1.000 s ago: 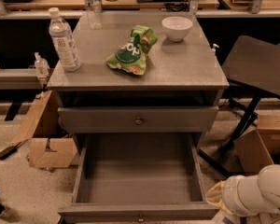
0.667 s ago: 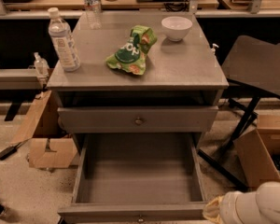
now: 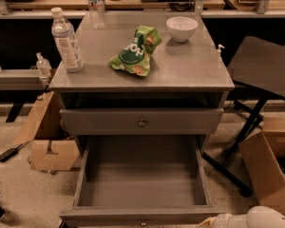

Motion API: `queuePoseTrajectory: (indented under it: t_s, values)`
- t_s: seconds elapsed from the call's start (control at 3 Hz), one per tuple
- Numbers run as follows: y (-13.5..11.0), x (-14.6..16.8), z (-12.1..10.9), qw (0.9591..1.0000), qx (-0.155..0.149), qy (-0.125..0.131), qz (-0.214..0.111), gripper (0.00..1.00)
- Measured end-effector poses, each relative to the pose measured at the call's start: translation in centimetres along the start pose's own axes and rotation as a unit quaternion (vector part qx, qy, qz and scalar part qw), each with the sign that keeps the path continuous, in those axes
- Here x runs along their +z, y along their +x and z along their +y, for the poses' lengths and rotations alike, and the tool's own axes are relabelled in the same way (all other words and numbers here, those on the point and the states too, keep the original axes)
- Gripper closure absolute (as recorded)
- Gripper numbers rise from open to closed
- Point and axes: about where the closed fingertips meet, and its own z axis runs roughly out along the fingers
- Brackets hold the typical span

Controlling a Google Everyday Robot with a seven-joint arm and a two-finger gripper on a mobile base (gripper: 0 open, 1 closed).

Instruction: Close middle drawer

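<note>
The middle drawer of the grey cabinet is pulled far out; its deep bare box is empty. Its low front runs along the bottom edge of the view, with the small brass knob at centre. Above it the taller grey drawer front with a like knob is shut. Only a white rounded part of my arm shows at the bottom right corner, just right of the open drawer's front. The gripper itself lies below the view's edge.
On the cabinet top stand a water bottle, a green chip bag and a white bowl. A black folding stand and a cardboard box are at the right. Another cardboard box is at the left.
My white arm has sunk lower toward the bottom right corner, so less of it shows. The drawer has not moved.
</note>
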Motion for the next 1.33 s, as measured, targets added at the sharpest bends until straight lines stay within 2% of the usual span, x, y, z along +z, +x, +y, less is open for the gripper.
queuePoseTrajectory:
  t_s: [0.33, 0.67, 1.0, 1.33]
  values:
    - [0.0, 5.8, -2.5, 0.9996, -0.016, -0.013, -0.018, 1.0]
    - [-0.2, 6.9, -2.8, 0.9994, -0.021, -0.016, -0.023, 1.0]
    - [-1.9, 8.6, -5.2, 0.9986, -0.043, -0.016, -0.026, 1.0]
    - [-1.8, 8.6, -5.1, 0.9986, -0.043, -0.016, -0.026, 1.0]
